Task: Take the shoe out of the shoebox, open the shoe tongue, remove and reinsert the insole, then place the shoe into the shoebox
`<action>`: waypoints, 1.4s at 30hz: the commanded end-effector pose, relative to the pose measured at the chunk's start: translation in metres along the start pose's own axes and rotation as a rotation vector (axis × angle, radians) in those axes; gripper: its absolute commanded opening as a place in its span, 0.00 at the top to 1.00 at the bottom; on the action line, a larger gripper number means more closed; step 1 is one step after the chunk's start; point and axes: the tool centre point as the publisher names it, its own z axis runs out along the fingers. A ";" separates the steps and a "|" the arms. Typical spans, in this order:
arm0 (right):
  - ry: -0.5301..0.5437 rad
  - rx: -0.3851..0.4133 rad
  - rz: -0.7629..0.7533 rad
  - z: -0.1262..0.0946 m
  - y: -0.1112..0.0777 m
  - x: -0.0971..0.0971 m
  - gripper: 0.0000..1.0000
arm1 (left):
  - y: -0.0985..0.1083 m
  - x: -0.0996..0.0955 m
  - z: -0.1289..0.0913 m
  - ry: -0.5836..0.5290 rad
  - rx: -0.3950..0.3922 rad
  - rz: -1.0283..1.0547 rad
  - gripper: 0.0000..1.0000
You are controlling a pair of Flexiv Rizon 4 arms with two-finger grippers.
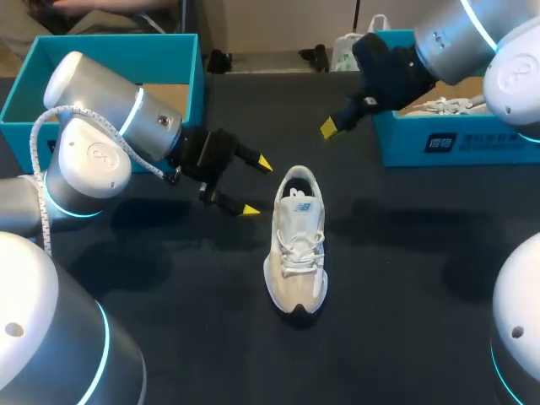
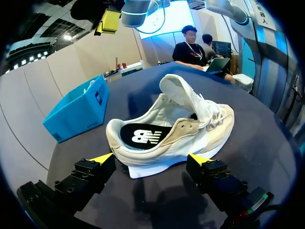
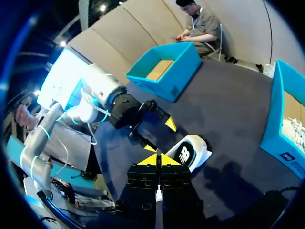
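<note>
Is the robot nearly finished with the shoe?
Not yet. The white lace-up shoe is out on the black table, tongue lifted. The open left fingers sit at its heel; the black insole is still inside. Pulling it, refitting it and boxing the shoe remain.

Even overhead light, soft shadows on table [image 1: 405, 287]

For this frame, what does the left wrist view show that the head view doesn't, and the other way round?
Clearer in the left wrist view: the dark insole lying inside the shoe, beneath the raised tongue. Only the head view: the open blue box behind the left arm. Both: the shoe on the table, the left gripper open beside its heel, the right gripper raised off the table, and the other blue box.
</note>
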 end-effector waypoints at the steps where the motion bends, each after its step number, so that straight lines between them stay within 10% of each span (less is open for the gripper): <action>1: -0.048 0.001 0.002 -0.001 -0.001 0.002 1.00 | -0.007 0.001 -0.011 0.025 -0.004 0.034 0.00; 15: -0.048 0.001 0.002 -0.001 -0.001 0.002 1.00 | -0.032 -0.002 -0.085 0.115 0.012 0.122 0.00; 27: -0.503 -0.151 0.259 0.029 -0.013 -0.006 1.00 | -0.029 -0.017 -0.120 -0.033 -0.115 0.045 0.00; 42: -0.590 -0.154 0.357 0.067 -0.020 -0.008 1.00 | -0.009 -0.036 -0.144 -0.139 -0.206 -0.047 0.00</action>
